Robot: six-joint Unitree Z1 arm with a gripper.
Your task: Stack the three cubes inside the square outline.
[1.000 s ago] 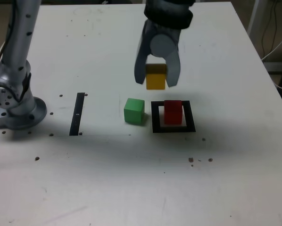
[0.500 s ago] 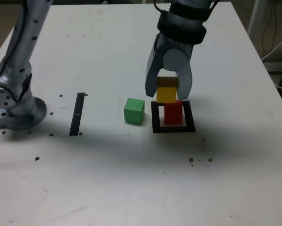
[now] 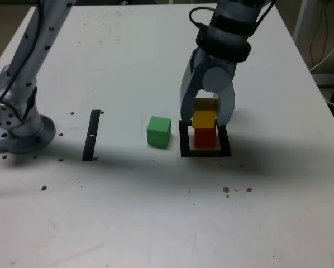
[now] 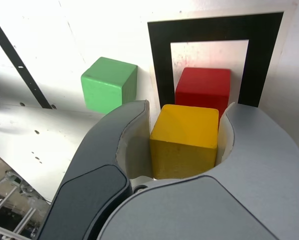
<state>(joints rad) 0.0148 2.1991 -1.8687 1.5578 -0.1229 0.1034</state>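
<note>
So the pincer (image 3: 206, 115) is clamped tight on the yellow cube (image 3: 204, 119), one jaw on each side of it, and the wrist view shows it gripped snugly between the pads. The yellow cube sits right over the red cube (image 3: 205, 137), looks like it's touching the top of it, though I can't say for sure it's fully resting there. Red cube is inside the square outline (image 3: 184, 138) on the white centre. The green cube (image 3: 158, 132) is sitting on the table (image 3: 156, 212) just beside the outline, on the exterior view's left, not touching it. Further to that view's left there's a thin black strip (image 3: 91, 134), and the arm's base (image 3: 16, 125) beyond that
</note>
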